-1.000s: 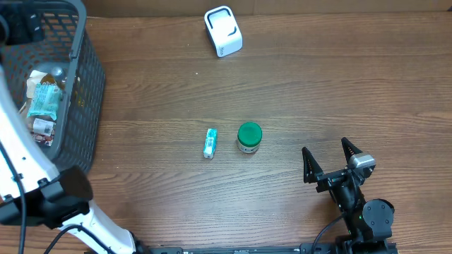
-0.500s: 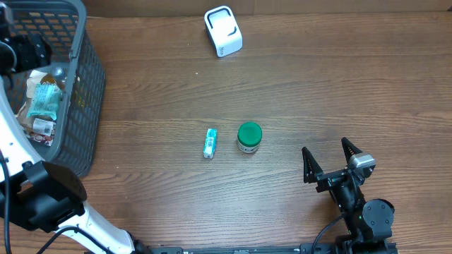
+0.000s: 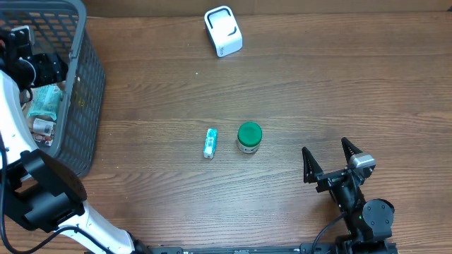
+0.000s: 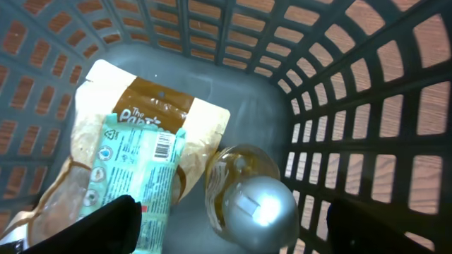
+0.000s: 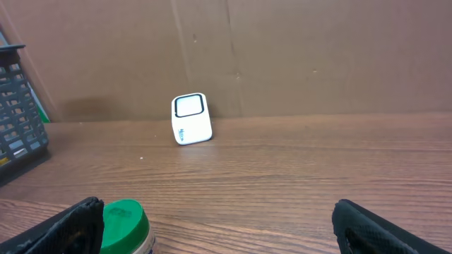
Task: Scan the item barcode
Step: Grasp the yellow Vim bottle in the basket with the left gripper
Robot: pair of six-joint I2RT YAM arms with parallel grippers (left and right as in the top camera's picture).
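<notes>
- A grey mesh basket (image 3: 88, 77) sits at the left end of the wooden table (image 3: 353, 85). The left gripper (image 4: 244, 229) hangs inside it, fingers spread wide and holding nothing.
- Under the gripper, a teal packet (image 4: 138, 166) with its barcode facing up lies on a tan pouch (image 4: 106, 99). A silver-lidded jar (image 4: 258, 204) lies just beside them.
- The white scanner (image 3: 223, 31) stands at the far edge, well apart from the basket.
- A green-lidded tub (image 3: 249, 135) and a small tube (image 3: 210, 142) sit mid-table.
- The right gripper (image 3: 329, 161) hovers near the front edge, spread and empty.

The basket (image 3: 88, 85) runs off the overhead view's left edge, and the left arm (image 3: 13, 120) covers part of the packets (image 3: 44, 102) inside it. Well right of the basket, the print on the small tube (image 3: 210, 142) is too small to read.
</notes>
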